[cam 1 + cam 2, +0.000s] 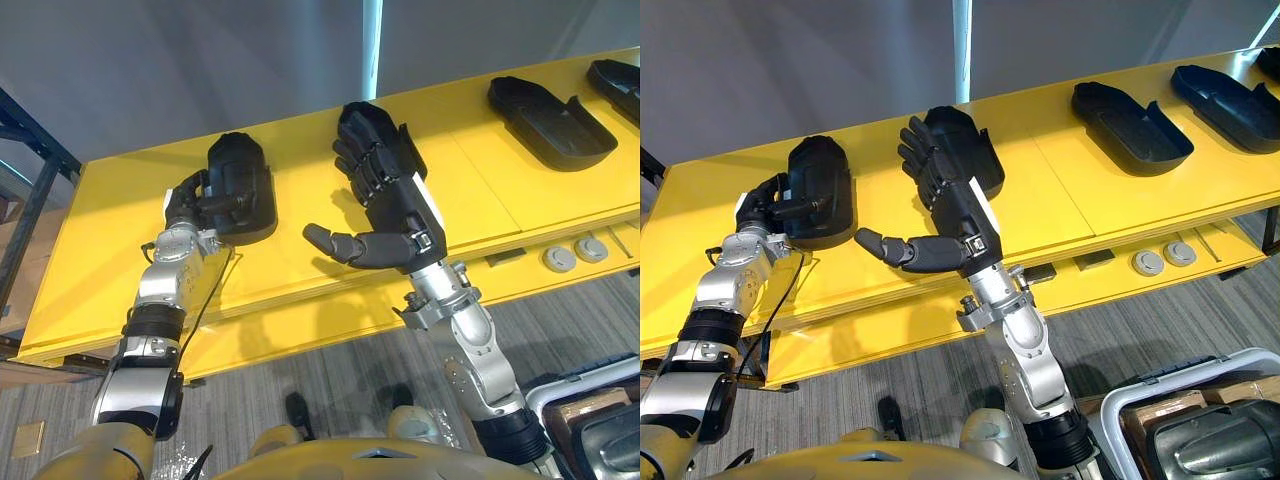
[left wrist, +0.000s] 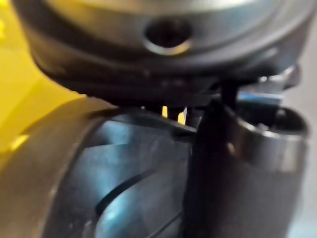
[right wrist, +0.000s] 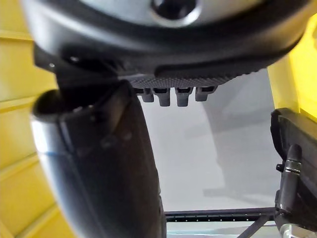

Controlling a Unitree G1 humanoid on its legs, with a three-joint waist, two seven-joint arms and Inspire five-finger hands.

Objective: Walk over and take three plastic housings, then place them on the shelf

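Note:
Several black plastic housings lie on a yellow table [image 1: 480, 190]. My left hand [image 1: 185, 208] has its fingers curled over the near edge of the leftmost housing [image 1: 245, 170], which rests on the table. Up close the left wrist view shows that housing [image 2: 124, 173] beside my thumb [image 2: 237, 173]. My right hand [image 1: 955, 225] is open above the table, fingers straight and spread, thumb out to the left. Its fingertips [image 3: 168, 94] overlap a second housing [image 1: 985, 165] that lies partly hidden behind them. I cannot tell if they touch it.
Three more housings [image 1: 550, 120] [image 1: 615, 85] lie at the table's far right. Two round silver discs [image 1: 558, 258] [image 1: 592, 248] sit on the lower front ledge. A grey bin [image 1: 1180, 420] with parts stands on the floor at the lower right.

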